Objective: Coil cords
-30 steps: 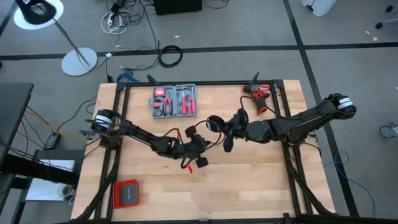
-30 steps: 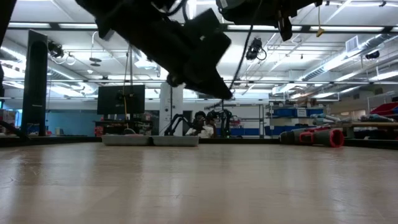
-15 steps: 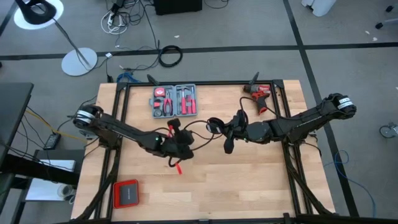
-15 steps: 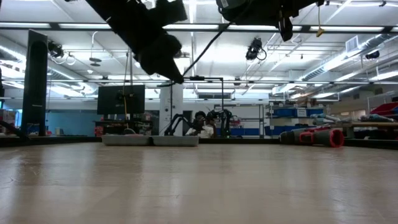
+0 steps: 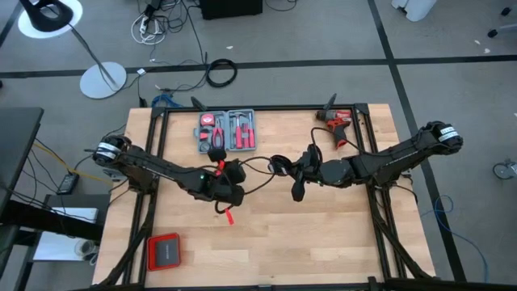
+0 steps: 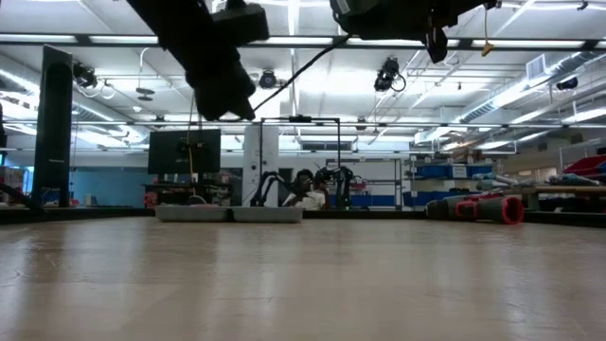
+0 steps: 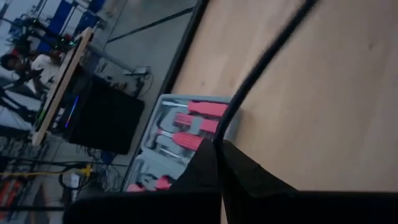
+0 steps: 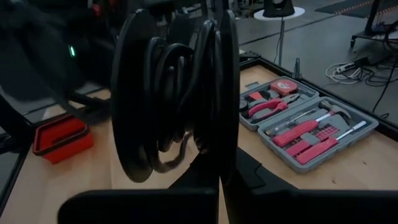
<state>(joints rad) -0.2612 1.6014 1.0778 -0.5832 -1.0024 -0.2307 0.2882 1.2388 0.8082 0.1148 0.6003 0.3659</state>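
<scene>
Wooden table [image 5: 323, 234] under both arms, grey tool case [image 5: 227, 130] at its far edge. Left gripper [image 5: 230, 171] drawn back toward the case since a second ago, clenched on the black cord [image 5: 257, 168], seemingly near its plug end. Right gripper [image 5: 284, 166] unmoved at mid-table, clamped on the coiled loops. Cord strung loosely between them, above the wood.

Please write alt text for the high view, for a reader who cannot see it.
Seen from above, two dark arms meet over a wooden table, the left gripper and right gripper both shut on a thin black cable between them. An open grey tool case lies behind.
</scene>
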